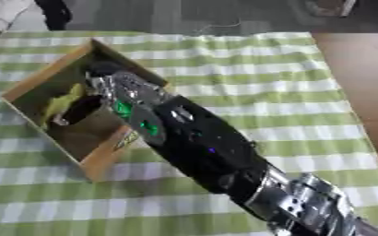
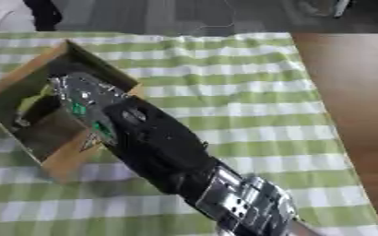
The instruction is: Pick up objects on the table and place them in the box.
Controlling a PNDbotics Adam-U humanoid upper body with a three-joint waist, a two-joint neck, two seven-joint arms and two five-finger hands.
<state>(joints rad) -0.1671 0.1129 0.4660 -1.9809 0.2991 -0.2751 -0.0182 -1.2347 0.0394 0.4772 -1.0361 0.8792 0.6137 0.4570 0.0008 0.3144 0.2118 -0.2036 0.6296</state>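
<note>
Box (image 1: pixel 31 83), brown cardboard with its top open, is sitting on the left part of the table, turned askew so one corner is pointing toward the far edge. Under it the green-and-white checked cloth (image 1: pixel 249 69) is covering most of the table (image 2: pixel 353 115), with bare brown wood showing along the right side. I am seeing my right arm (image 1: pixel 208 147) coming in from the lower right corner, black along the forearm and silver at the joint nearest the camera, and it is stretching diagonally up and to the left across the cloth. Right hand (image 1: pixel 115 90) is reaching over the box's near right wall and is sitting inside the opening, with small green lights glowing along the wrist. I cannot tell whether its fingers are apart, together or closed on anything, because the hand is blurring against the dark interior. Inside the box I am making out a yellow-green shape (image 1: pixel 63 103) lying against the left side, and just beside it a dark, rounded shape (image 1: pixel 81 110) near the hand. Whether the hand is touching either one is not clear to me. No left hand is showing in either eye.
</note>
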